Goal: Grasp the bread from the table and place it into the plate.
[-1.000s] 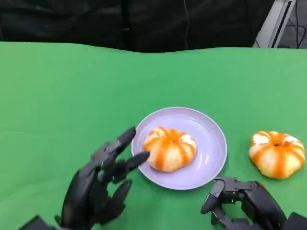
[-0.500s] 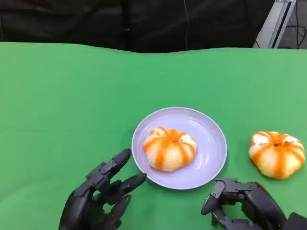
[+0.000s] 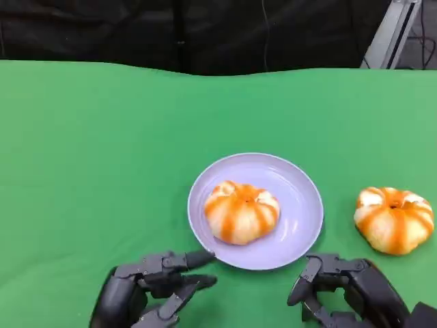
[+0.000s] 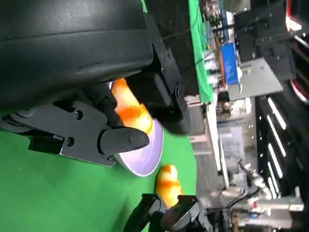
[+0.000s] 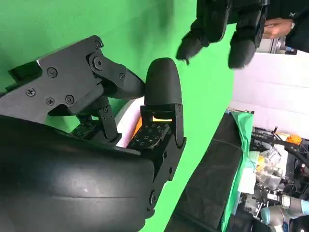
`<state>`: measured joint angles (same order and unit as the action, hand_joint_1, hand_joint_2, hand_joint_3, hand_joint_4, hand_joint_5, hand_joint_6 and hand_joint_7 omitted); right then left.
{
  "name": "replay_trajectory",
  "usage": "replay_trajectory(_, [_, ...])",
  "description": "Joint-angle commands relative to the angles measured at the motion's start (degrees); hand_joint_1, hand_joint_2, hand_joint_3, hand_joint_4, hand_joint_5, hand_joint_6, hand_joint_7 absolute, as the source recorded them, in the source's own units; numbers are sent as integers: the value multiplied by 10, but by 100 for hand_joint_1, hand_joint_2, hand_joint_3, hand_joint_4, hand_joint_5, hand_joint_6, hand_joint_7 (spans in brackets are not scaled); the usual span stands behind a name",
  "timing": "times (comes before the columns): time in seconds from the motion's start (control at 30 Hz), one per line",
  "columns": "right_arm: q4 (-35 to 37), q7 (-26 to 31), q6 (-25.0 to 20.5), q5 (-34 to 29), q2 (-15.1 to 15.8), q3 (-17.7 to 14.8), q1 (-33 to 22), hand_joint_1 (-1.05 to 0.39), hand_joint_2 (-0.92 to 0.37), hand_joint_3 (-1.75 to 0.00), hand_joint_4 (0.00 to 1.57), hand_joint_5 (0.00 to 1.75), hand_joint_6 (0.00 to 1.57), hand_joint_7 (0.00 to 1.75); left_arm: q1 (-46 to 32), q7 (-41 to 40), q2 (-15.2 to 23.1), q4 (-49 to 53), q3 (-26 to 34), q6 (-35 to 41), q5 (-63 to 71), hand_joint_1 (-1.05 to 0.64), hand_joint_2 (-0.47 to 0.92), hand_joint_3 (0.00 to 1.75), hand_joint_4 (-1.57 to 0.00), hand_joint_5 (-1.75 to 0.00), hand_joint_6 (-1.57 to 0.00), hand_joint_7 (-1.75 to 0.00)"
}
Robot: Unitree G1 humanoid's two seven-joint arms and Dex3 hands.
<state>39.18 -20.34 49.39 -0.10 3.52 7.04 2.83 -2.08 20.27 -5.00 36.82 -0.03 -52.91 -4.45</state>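
The green desk (image 3: 82, 157) is occupied by a lilac plate (image 3: 300, 205) and, well apart, a bread (image 3: 394, 219).

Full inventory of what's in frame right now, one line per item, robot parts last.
bread on the plate: 1, orange and white, on the plate, left of its middle
bread on the table: 1, orange and white, on the cloth right of the plate, apart from it
plate: 1, pale lilac, middle of the table
table: 1, green cloth cover
dark backdrop: 1, black, behind the table's far edge
left hand: 1, black, near edge left of the plate, holds nothing
right hand: 1, black, near edge between plate and the loose bread, holds nothing
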Motion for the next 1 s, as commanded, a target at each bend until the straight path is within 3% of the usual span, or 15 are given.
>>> replay_trajectory(0.03, [-2, 3, 2, 2, 10, -7, 2, -13, -64, -92, 79, 151, 85, 116, 20, -3, 10, 23, -4, -22, 1, -2, 65, 92, -119, -66, -142, -16])
replay_trajectory(0.07, [-1, 3, 2, 2, 10, -7, 2, -13, -64, -92, 79, 151, 85, 116, 23, -2, 10, 28, -5, -25, 0, -3, 59, 102, -109, -91, -139, -28])
replay_trajectory(0.13, [0, 3, 2, 2, 10, -7, 2, -13, -64, -92, 79, 151, 85, 116, 28, -3, 10, 37, -7, -27, 1, -3, 55, 109, -104, -112, -129, -55])
replay_trajectory(0.17, [0, 3, 2, 2, 10, -7, 2, -13, -64, -93, 79, 151, 85, 117, 30, -3, 10, 41, -7, -29, 1, -3, 53, 111, -102, -121, -120, -75])
replay_trajectory(0.27, [1, 3, 3, 1, 11, -7, 2, -14, -63, -94, 79, 151, 84, 117, 37, -3, 9, 48, -13, -24, 4, -4, 53, 115, -97, -140, -108, -104])
replay_trajectory(0.57, [-4, 2, 0, 3, 11, -7, -1, -13, -64, -93, 79, 150, 85, 117, 42, -5, 11, 50, -23, -14, 3, -8, 49, 128, -89, -160, -97, -128])
replay_trajectory(1.0, [-5, 1, -1, 5, 11, -7, -2, -14, -63, -94, 79, 150, 85, 117, 42, -2, 8, 51, -28, -14, 0, -9, 51, 126, -87, -159, -93, -131])
